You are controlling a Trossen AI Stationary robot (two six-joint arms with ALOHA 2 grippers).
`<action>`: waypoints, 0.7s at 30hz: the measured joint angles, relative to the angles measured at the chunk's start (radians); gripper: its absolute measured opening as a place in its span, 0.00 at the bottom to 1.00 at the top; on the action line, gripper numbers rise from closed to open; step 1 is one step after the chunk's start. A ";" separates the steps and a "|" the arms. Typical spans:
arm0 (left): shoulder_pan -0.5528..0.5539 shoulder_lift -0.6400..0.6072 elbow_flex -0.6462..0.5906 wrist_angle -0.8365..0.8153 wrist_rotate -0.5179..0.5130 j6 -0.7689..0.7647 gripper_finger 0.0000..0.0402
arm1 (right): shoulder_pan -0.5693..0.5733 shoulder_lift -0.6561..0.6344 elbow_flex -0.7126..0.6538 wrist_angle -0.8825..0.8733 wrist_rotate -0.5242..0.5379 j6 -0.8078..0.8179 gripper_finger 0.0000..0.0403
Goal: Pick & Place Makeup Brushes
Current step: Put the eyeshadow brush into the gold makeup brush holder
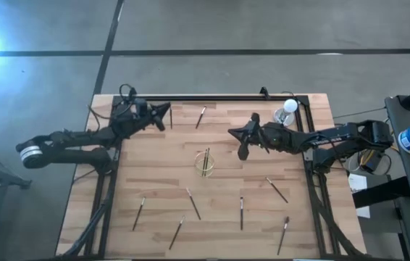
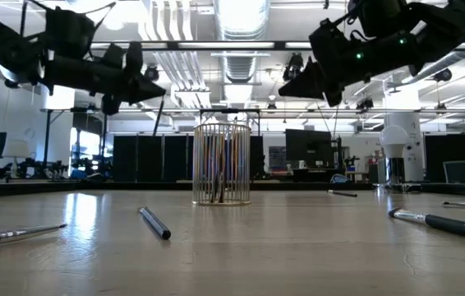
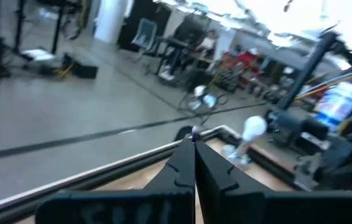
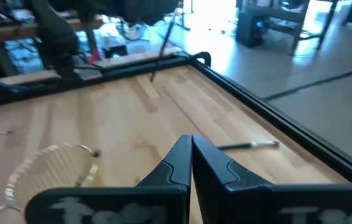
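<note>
My left gripper hovers over the table's far left part, shut on one thin dark makeup brush; the right wrist view shows this brush too. My right gripper hangs shut and holds nothing above the table's middle, right of a wire cup. The cup stands upright with brushes inside. Several more brushes lie flat on the wood, among them one at the far side and one near the front. My left gripper pinches the brush by its upper end between the tips of its two fingers. The fingers lie about level, pointing toward the table's right. The brush hangs below them at a slant, clear of the table.
A white round-topped object stands at the table's far right corner. A black rail runs along the far edge. Loose brushes lie at the front left, front middle and right.
</note>
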 joint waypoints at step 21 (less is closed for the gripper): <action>-0.098 0.000 0.014 0.220 0.089 0.000 0.00 | -0.022 0.272 0.307 0.059 -0.235 0.055 0.06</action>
